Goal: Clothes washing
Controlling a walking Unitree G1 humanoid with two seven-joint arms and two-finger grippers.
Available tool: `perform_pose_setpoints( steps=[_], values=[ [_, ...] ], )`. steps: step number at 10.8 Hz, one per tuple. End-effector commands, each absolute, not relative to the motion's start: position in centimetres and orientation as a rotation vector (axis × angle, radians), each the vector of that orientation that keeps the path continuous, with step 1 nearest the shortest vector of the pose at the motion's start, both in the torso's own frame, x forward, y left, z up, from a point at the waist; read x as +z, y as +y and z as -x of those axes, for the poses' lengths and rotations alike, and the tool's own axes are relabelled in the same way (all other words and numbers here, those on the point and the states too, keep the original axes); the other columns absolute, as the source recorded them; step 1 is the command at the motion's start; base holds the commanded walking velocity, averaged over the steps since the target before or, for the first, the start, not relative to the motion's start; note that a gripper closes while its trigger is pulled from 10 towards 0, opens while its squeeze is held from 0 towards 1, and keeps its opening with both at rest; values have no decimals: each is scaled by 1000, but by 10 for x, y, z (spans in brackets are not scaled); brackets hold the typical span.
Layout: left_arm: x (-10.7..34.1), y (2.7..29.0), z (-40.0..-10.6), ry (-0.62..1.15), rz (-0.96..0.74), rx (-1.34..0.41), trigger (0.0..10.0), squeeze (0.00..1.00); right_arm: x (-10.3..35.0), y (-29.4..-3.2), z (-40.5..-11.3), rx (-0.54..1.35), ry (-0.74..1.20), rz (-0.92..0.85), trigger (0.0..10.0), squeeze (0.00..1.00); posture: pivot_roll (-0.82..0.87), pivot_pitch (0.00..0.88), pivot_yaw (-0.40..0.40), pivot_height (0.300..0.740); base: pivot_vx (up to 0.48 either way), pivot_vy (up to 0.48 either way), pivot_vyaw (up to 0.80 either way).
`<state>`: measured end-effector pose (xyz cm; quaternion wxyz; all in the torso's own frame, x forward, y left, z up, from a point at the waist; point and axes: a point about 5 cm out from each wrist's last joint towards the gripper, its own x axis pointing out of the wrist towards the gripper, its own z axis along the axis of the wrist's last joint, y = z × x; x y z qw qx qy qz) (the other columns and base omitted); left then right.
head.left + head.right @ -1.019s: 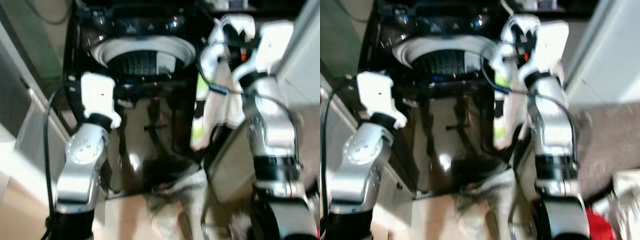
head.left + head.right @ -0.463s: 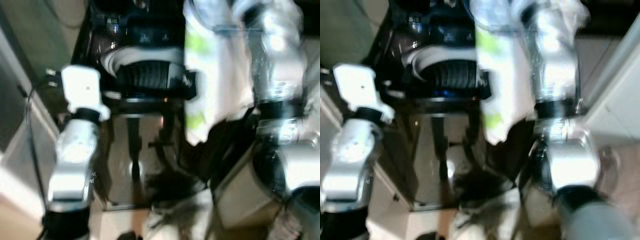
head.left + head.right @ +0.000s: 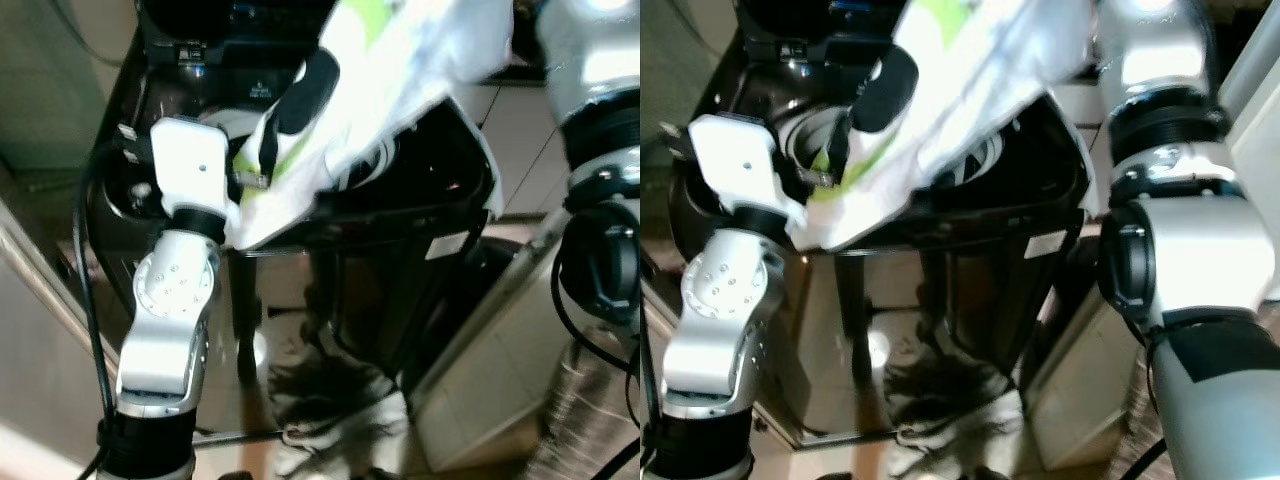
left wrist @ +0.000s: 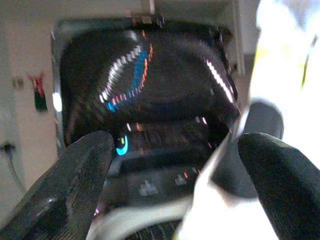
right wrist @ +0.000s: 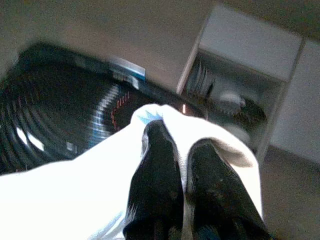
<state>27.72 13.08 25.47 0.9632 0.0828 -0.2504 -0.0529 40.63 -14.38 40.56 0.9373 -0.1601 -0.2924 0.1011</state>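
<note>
Two pincers: right pincer point(image 5: 182, 192) pinching white garment point(image 3: 400, 70); left pincer point(image 4: 175, 195) spread; writing unreadable.

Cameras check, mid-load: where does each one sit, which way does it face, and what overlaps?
Left eye view: on the head, facing down at the black washing machine; both silver arms show.
Right eye view: its stereo twin, same scene.
Left wrist view: looks along the left end effector, fingers apart, toward the washer's lit panel.
Right wrist view: looks along the right end effector, shut on the white garment.
Shared: the garment and washer appear in all four.
</note>
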Motion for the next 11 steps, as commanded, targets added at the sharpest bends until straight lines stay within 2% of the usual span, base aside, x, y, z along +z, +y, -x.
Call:
perform_pose_setpoints(
  steps=[1, 4, 5, 7, 8, 10, 11],
  values=[
    [258, 136, -276, -521, -192, -78, 10000, 0, 381, -134, -415, 205, -500, 369, 10000, 0, 46, 0, -77, 732, 0, 0, 0],
    [259, 136, -271, -532, -206, -67, 10000, 0, 275, -131, -427, 201, -157, 430, 10000, 0, 75, 0, -87, 732, 0, 0, 0],
    [259, 137, -269, -528, -208, -64, 10000, 0, 250, -130, -426, 204, -83, 394, 10000, 0, 84, 0, -91, 732, 0, 0, 0],
    [259, 139, -268, -523, -211, -63, 10000, 0, 237, -125, -424, 213, -47, 286, 10000, 0, 88, 0, -93, 732, 0, 0, 0],
    [258, 139, -267, -517, -212, -65, 10000, 0, 238, -125, -424, 194, -42, 174, 10000, 1000, 88, 0, -96, 732, 0, 0, 0],
    [254, 139, -268, -491, -213, -71, 10000, 0, 252, -125, -426, 162, -99, -26, 10000, 1000, 79, 0, -94, 732, 0, 0, 0],
    [251, 139, -270, -475, -226, -71, 10000, 0, 261, -128, -426, 149, -137, -47, 10000, 1000, 74, 0, -93, 732, 0, 0, 0]
  ],
)
